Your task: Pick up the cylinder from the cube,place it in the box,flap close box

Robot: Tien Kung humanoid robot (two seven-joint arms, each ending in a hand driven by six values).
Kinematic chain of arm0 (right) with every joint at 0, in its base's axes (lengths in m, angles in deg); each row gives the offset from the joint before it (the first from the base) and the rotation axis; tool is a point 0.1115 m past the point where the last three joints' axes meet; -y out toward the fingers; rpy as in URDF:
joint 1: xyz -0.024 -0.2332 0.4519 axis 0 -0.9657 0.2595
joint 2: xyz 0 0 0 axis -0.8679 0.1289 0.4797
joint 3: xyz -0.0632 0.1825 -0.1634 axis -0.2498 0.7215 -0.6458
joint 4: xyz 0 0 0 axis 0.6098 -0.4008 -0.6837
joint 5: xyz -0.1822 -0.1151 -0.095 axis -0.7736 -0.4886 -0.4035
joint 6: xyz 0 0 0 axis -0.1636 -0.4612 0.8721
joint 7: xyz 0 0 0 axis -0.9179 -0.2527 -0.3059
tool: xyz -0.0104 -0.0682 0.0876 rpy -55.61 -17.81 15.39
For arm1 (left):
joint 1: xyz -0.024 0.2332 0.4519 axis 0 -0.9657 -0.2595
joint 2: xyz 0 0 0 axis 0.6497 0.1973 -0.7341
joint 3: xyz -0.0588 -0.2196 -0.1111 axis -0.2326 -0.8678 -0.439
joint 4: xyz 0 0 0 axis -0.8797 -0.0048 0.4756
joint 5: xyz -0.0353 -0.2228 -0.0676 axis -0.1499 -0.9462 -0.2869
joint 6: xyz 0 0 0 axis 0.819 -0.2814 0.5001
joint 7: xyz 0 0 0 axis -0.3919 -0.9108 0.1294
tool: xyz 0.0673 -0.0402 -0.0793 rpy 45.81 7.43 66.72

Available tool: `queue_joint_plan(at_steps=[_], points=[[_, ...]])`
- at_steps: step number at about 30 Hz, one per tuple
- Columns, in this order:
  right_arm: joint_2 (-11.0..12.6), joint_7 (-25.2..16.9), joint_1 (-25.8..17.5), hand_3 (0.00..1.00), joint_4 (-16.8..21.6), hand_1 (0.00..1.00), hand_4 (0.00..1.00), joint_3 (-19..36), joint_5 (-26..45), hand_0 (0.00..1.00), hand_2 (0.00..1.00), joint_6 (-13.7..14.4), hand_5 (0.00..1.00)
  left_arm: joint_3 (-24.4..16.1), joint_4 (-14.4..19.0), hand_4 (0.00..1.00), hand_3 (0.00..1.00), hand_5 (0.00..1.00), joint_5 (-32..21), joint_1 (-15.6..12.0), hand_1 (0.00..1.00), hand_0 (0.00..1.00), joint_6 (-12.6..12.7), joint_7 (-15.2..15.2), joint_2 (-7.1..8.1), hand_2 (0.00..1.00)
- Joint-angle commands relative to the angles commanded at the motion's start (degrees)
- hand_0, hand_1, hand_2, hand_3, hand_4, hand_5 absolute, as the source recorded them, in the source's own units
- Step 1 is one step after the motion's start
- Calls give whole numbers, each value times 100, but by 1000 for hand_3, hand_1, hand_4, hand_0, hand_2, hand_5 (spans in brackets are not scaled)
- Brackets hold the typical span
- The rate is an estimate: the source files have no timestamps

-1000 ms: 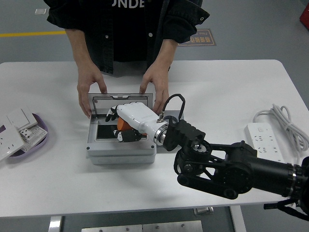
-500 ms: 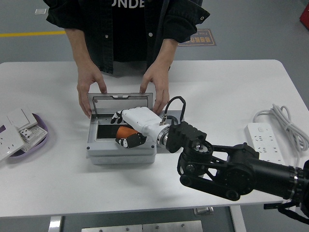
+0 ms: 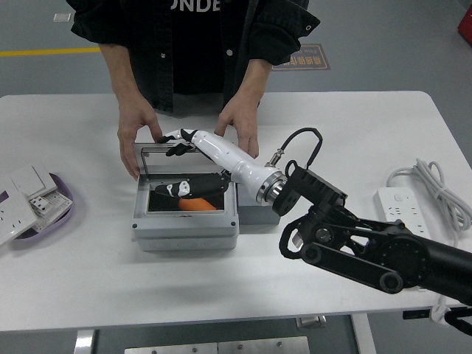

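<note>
A grey box (image 3: 184, 225) sat near the middle of the white table (image 3: 354, 133), and its lid (image 3: 184, 150) stood open at the far side. An orange cylinder (image 3: 198, 206) lay down inside the box on the dark floor. The robot's right hand (image 3: 193, 166) reached in over the box from the right on a black arm (image 3: 369, 247). The hand was white with black fingertips. Its fingers (image 3: 177, 140) were stretched out wide and pointed to the left, up by the top edge of the lid. The thumb (image 3: 177, 189) reached low into the box, just above the cylinder. The hand held nothing. A person stood at the far side of the table. One of the person's hands (image 3: 139, 133) rested on the left end of the lid, and the other hand (image 3: 240, 125) rested at the right end, just behind the robot's hand. A grey cube (image 3: 254, 212) sat right beside the box, partly hidden under the robot's wrist. A purple dish (image 3: 44, 214) with white switch plates (image 3: 18, 195) sat at the left edge of the table. A white power strip (image 3: 402, 206) with its cord lay at the right.
</note>
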Motion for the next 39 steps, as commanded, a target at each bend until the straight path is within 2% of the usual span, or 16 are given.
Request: queue_joint_plan(at_steps=[11,15,22,33,39], points=[[-168,-189,880,784,-1213,695,931,-503,593,813,706,139,395,54,3,661,628,265,-18,47,625,597,-2,-4,38,616],[-169,-189,936,771,-1350,690,922,-737,643,809,697,135,401,65,1,660,628,264,-24,62,625,597,-2,-3,43,616],[-19,-181,785,773,-1072,690,913,-940,591,807,696,131,412,71,4,660,628,266,-27,59,625,597,-4,-13,17,616],[516,-61,369,770,-59,682,906,-960,469,796,697,219,412,-36,1,663,629,268,12,39,625,597,0,-8,37,617],[582,-67,105,768,97,675,901,-945,564,786,693,256,420,-67,-3,663,629,266,24,30,625,597,3,-10,31,617]])
